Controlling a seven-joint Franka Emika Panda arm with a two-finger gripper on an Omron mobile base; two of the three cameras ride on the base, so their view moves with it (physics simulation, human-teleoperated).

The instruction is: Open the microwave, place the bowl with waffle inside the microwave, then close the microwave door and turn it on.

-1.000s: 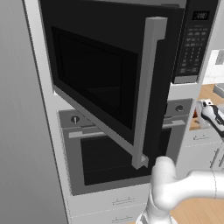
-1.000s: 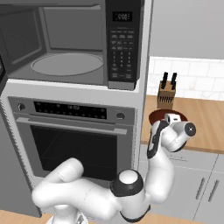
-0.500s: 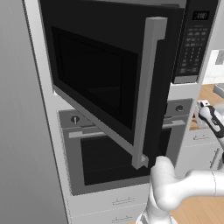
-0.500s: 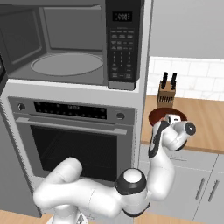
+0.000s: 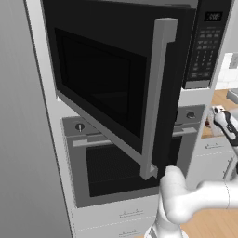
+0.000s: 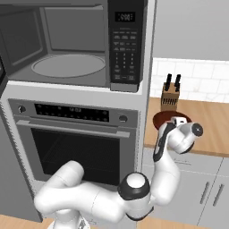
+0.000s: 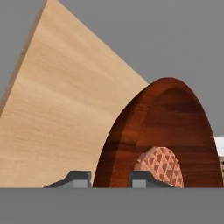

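**Microwave open, gripper at the bowl on the counter**

While the microwave door point(image 5: 116, 88) stands swung wide open toward the camera in the left base view, its dark window faces out and its tall silver handle point(image 5: 155, 97) runs down the free edge. Behind the door's right edge sits the black keypad strip point(image 5: 204, 44) with a small display at its top. Below is the grey oven point(image 5: 125, 158) with a horizontal bar handle. At the far right edge, the robot's hand reaches out over the wooden counter point(image 5: 222, 98).

Seen from the right base view, the microwave point(image 6: 71, 42) is open, showing a grey cavity with a round turntable plate point(image 6: 68, 65). The bowl with waffle point(image 6: 166, 118) rests on the wooden counter to the right of the oven, in front of a knife block point(image 6: 170, 95). The gripper point(image 6: 178, 121) sits at the bowl's near right rim, the white arm curling up to it from below.

Through the hand view, the reddish-brown bowl fills the right half, a golden waffle point(image 7: 159, 167) lying inside. Two dark fingertips point(image 7: 79, 178) rise at the bottom, spread apart, straddling the bowl's rim: one outside the wall, one inside. They appear not yet clamped on it.
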